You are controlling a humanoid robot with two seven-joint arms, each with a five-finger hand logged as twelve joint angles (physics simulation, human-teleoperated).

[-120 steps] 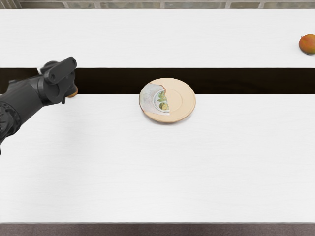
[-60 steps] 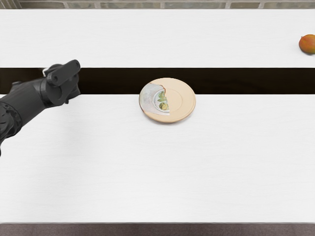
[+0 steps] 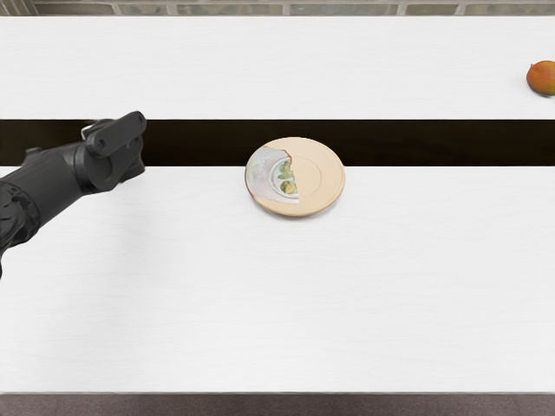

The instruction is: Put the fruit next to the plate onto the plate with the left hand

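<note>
At the back edge of the desk (image 3: 277,295), toward its left end: the left hand (image 3: 111,154) hangs over the dark gap (image 3: 416,143).

Head view: the plate (image 3: 323,176) sits mid-way along the same back edge, its rim just over the gap and well apart from the hand. The only fruit (image 3: 541,78) in view lies at the right edge of the far desk (image 3: 260,65), nowhere near the plate. Whether the left hand is closed or open, or has anything in it, cannot be told, since its underside is hidden. The step appears to be either a grasp or the start of a carry. If it is a carry, the hand should travel rightward along the edge, keep level, clear the rim and let go low over the plate's bare right half so the fruit does not roll into the gap.
</note>
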